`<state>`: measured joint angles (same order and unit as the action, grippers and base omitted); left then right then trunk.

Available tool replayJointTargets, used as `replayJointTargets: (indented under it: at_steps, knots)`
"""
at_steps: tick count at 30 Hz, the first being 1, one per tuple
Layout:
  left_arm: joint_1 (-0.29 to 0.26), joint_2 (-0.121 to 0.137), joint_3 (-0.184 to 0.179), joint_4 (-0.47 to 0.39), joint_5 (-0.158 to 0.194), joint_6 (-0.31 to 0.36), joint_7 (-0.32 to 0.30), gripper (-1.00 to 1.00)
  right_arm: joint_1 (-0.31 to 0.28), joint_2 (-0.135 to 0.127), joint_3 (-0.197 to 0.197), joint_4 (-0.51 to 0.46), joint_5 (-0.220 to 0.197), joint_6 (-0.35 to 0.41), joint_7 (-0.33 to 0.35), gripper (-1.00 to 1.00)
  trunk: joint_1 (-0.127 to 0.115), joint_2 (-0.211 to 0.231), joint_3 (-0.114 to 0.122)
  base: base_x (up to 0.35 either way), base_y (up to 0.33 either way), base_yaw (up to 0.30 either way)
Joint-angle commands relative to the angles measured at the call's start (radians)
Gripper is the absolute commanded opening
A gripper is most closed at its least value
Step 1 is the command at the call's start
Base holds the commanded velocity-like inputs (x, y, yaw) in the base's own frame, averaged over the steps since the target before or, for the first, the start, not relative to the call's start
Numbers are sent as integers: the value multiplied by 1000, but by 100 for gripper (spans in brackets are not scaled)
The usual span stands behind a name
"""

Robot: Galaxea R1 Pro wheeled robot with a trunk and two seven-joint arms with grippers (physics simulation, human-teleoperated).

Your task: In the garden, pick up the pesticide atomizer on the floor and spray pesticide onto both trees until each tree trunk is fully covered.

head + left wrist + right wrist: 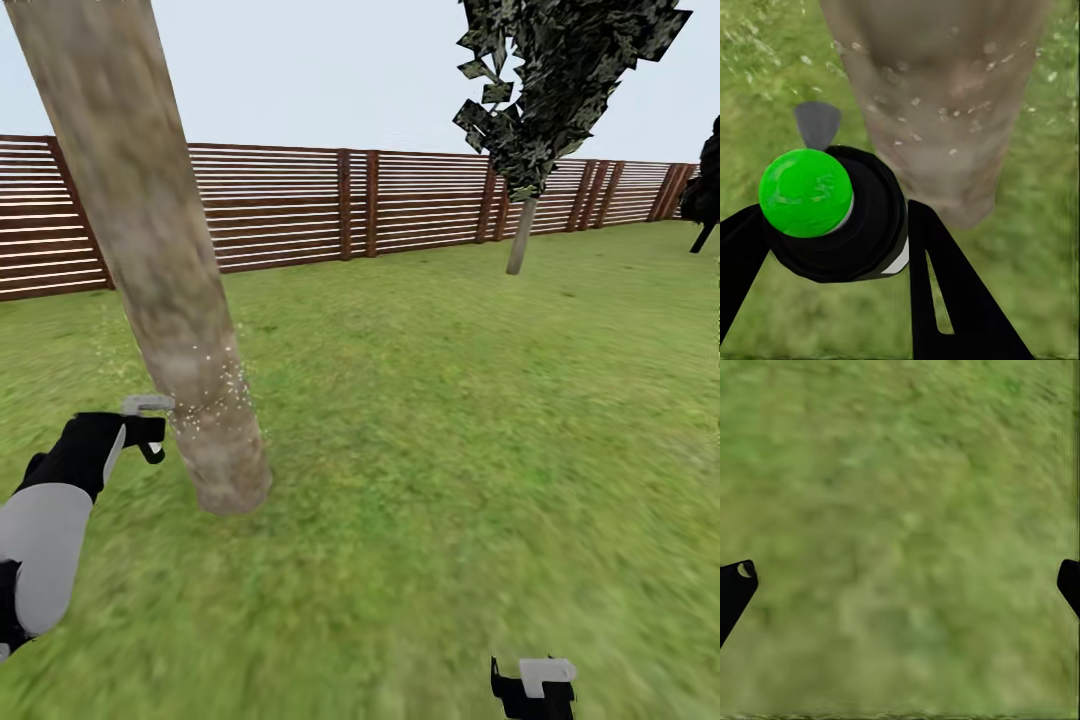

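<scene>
The robot's left hand [152, 432], at the lower left of the head view, is clamped on the pesticide atomizer [840, 217] and points it at the base of the near tree trunk [150, 250], which leans through the upper left of the frame down to the lawn [450, 400]. Fine white droplets fleck the lower bark beside the nozzle; the upper trunk appears unspeckled, so coverage looks partial. In the left wrist view the atomizer sits between the two black fingers [960, 300], a round black cap topped by a bright green button [805, 192], with a sliver of white body at its edge and a small grey nozzle tip [817, 124] aimed at the trunk. The bottle is small and likely light, a rigid plastic that should not deform; its smooth, round body could twist in the grip, so holding it across the body below the cap, as here, seems soundest. The trunk is a thick, pale grey-brown column with mottled greenish patches, about as wide as the hand. The right hand [533, 690], at the bottom edge of the head view, hangs over bare grass with its fingers spread wide and nothing between them. A thinner, dark-leaved tree [545, 90] stands before the slatted wooden fence [300, 205] at upper right.
</scene>
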<state>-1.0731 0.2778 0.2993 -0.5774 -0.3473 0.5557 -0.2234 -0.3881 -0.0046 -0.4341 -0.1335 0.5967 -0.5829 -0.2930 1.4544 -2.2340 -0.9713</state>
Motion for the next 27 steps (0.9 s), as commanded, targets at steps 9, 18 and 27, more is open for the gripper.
replayJointTargets:
  at_steps: [9, 18, 27]
  knots:
    - [-1, -7, -2, -2, -1, 0, -1, -100, 0, 0, 0, 0, 0, 0, 1, 100, 0, 0, 0, 106, -221, -112]
    - [-1, -3, -3, -2, -2, 1, 4, -100, 0, 0, 0, 0, 0, 0, 0, 100, 0, 0, 1, 70, -215, -179]
    - [0, 13, 5, -2, -5, 0, 10, -100, 0, 1, 0, 0, 0, 0, 0, 100, 0, 0, 1, -75, -42, 242]
